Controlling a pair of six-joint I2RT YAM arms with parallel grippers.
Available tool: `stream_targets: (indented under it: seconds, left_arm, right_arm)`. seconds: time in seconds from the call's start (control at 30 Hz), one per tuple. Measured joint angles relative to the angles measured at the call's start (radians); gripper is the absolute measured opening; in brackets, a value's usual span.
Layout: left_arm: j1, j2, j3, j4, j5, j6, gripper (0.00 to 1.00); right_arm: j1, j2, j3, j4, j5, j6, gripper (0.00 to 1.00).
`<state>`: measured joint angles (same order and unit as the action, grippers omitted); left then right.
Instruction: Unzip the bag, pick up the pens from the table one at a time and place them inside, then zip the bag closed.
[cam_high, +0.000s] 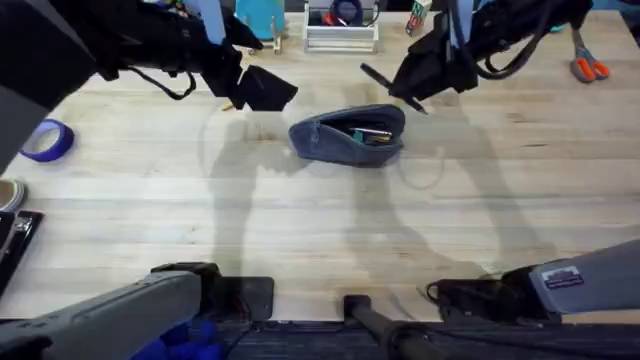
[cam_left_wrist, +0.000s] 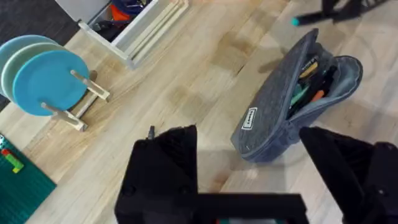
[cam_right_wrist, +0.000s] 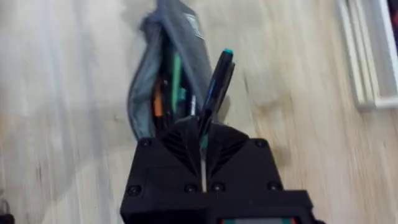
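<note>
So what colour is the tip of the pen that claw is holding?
Teal, on a dark pen; clearest in the right wrist view.

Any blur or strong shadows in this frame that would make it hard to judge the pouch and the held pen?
Overhead: both arms cast soft, broad shadows across the table around the bag, which stays readable. Right wrist: the open bag and wood are smeared by blur, though the dark pen clamped in the right gripper is distinguishable. Left wrist: fairly sharp; the bag's contents show clearly.
</note>
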<state>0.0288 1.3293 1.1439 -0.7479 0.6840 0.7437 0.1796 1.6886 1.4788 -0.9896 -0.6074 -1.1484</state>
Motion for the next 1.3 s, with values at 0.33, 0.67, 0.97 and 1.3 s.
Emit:
stream_targets:
  seconds: [0.33, 0.67, 0.97, 1.3]
  left_arm:
    - [0.000, 0.000, 0.000, -0.005, 0.000, 0.000, 0.993]
    - [0.000, 0.000, 0.000, -0.012, 0.000, 0.000, 0.993]
    - [0.000, 0.000, 0.000, -0.012, 0.000, 0.000, 0.993]
    - [0.000, 0.000, 0.000, -0.012, 0.000, 0.000, 0.993]
  right_arm:
    - [0.076, 0.000, 0.000, -0.054, -0.015, -0.154, 0.031]
    - [0.110, 0.010, 0.003, -0.055, 0.013, -0.169, 0.031]
    - [0.125, 0.078, 0.007, -0.054, 0.016, -0.168, 0.031]
    - [0.126, 0.177, 0.007, -0.049, 0.017, -0.168, 0.031]
